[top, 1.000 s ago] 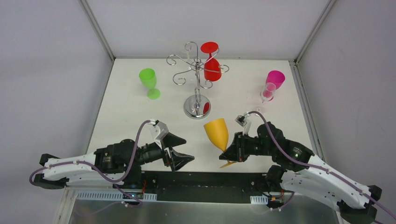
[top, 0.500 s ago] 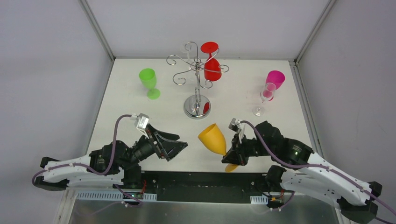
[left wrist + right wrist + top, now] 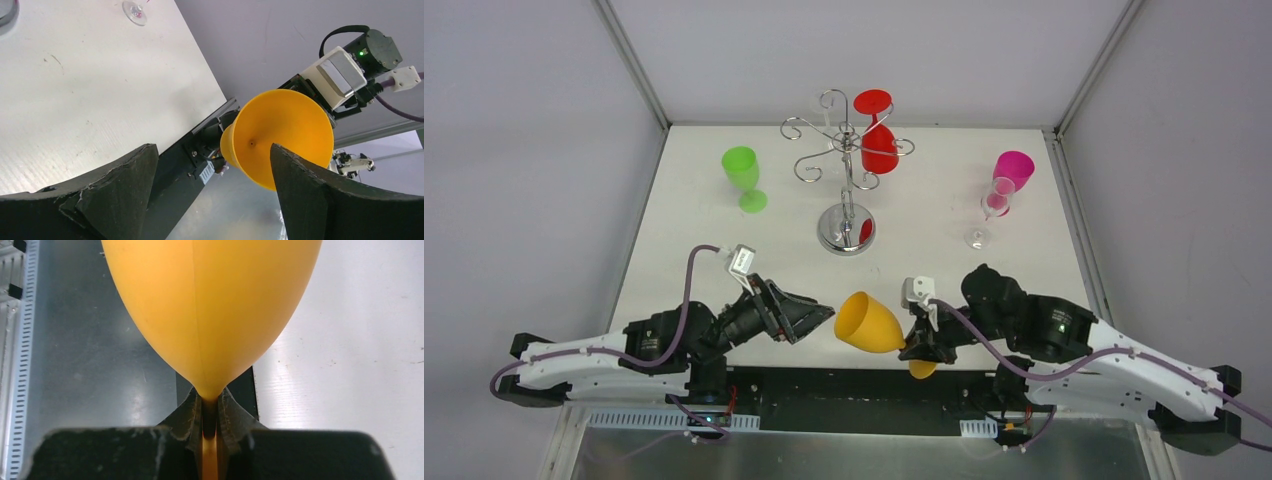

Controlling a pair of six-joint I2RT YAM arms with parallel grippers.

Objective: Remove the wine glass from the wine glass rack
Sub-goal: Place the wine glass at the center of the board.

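My right gripper [image 3: 916, 348] [image 3: 210, 402] is shut on the stem of an orange wine glass [image 3: 869, 323] [image 3: 210, 305]. The glass lies tilted over the table's near edge, its mouth turned left. My left gripper [image 3: 819, 318] [image 3: 212, 148] is open just left of that mouth, looking into the orange bowl [image 3: 285, 130], with nothing between its fingers. The chrome wine glass rack [image 3: 846, 150] stands at the back centre on its round base [image 3: 845, 228]. A red wine glass [image 3: 877, 145] hangs upside down from one of its arms.
A green glass [image 3: 744, 175] stands upright at the back left. A pink glass [image 3: 1012, 172] and a small clear glass [image 3: 994, 205] stand at the back right. The black base bar [image 3: 854, 385] runs along the near edge under both grippers.
The right arm has carried the orange glass slightly nearer, tipping it until its mouth faces left. The left gripper has turned toward that mouth, staying open.
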